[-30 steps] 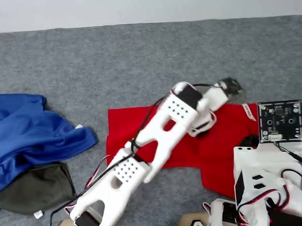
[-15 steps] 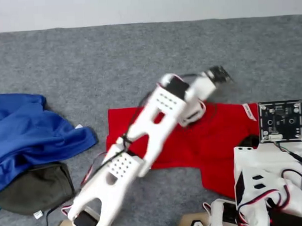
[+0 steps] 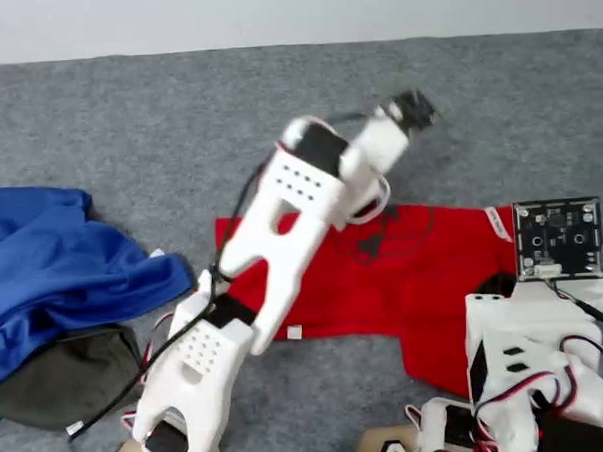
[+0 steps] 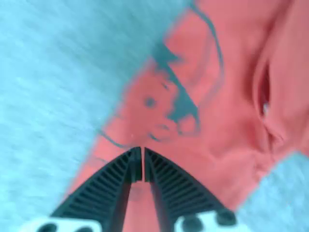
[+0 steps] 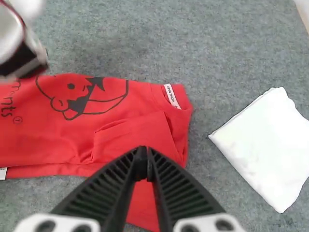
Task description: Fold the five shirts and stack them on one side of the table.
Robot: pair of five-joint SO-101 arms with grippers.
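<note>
well, left pincer fully closed above red shirt

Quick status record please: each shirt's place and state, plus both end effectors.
red shirt: centre, spread flat, print up, one part folded in
blue shirt: robot's left side, crumpled
dark shirt: partly under the blue shirt, crumpled
white shirt: right of the red shirt, folded
left end effector: shut, holding nothing, over the red shirt's print
right end effector: shut, holding nothing, over the red shirt's folded part
</note>
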